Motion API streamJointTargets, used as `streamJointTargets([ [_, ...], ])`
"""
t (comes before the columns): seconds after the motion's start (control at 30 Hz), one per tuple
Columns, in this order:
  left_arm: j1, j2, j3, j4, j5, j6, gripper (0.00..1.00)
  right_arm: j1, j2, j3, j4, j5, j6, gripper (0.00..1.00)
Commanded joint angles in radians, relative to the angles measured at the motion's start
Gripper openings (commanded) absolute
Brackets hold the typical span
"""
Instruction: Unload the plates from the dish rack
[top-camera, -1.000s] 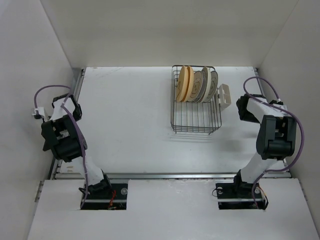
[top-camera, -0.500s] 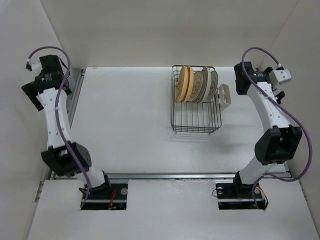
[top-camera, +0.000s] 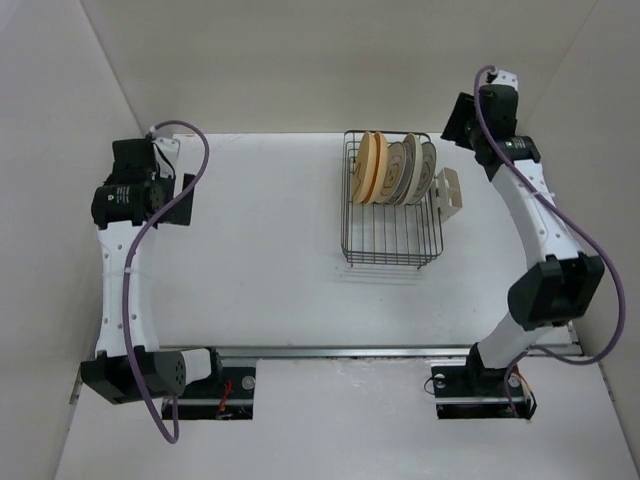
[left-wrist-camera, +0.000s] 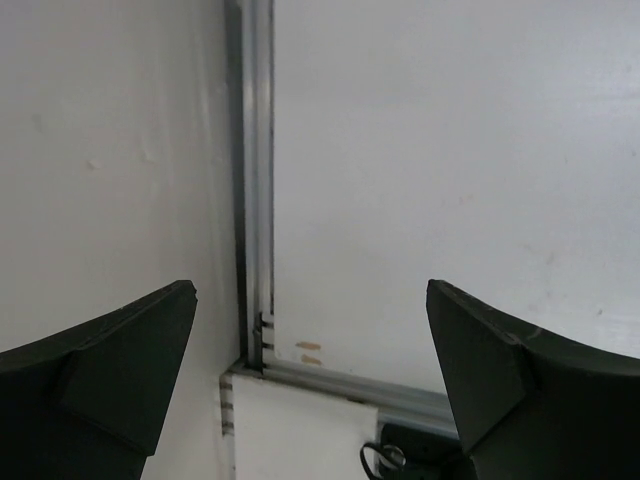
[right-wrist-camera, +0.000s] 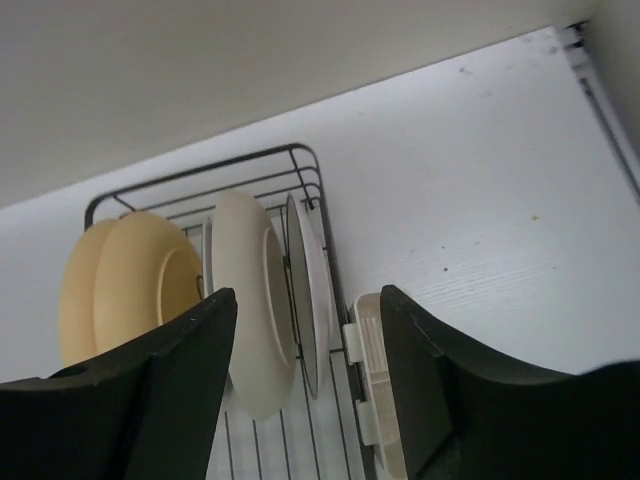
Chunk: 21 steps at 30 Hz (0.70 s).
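1. Swung upward since a second ago, the white left arm (top-camera: 112, 290) and white right arm (top-camera: 535, 215) flank the rectangular dark metal wire dish rack (top-camera: 394, 263).
2. Round cream, orange-tan and patterned plates (top-camera: 395, 170) stand upright in the rack's far end.
3. Left gripper fingers are spread wide, right gripper fingers partly open and closing.

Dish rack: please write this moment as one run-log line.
plates: upright in dish rack | left gripper: open, empty | right gripper: partly open, closing, empty, facing plates

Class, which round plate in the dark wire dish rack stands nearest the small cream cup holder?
The ring-patterned white plate at the row's right end, beside the cup holder; the orange-tan plates stand farthest from it.
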Motion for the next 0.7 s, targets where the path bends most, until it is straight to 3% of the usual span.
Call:
streamJointTargets([
  [0.0,0.003,-0.025,-0.089,0.005,0.015,-0.033,1.0,-0.003,0.106,0.046,-0.028,-0.183,-0.106,0.64],
  [0.2,0.003,-0.043,-0.165,0.057,-0.037,-0.089,1.0,0.006,0.226,0.067,-0.04,-0.227,-0.115,0.62],
  [0.3,0.003,-0.043,-0.174,0.057,-0.048,-0.101,1.0,0.017,0.265,0.055,-0.04,-0.156,-0.106,0.59],
  [0.43,0.003,-0.053,-0.174,0.057,-0.057,-0.124,1.0,0.026,0.312,0.046,-0.029,-0.164,-0.106,0.42],
  [0.47,0.003,-0.053,-0.174,0.057,-0.057,-0.124,1.0,0.026,0.312,0.046,-0.029,-0.165,-0.106,0.25],
  [0.53,0.003,-0.053,-0.174,0.057,-0.067,-0.135,1.0,0.039,0.321,0.055,-0.038,-0.133,-0.106,0.05],
  [0.57,0.003,-0.062,-0.174,0.057,-0.067,-0.135,1.0,0.039,0.304,0.055,-0.038,-0.108,-0.106,0.0],
  [0.67,0.003,-0.062,-0.183,0.057,-0.067,-0.135,1.0,0.085,0.235,0.095,-0.061,0.016,-0.129,0.0],
])
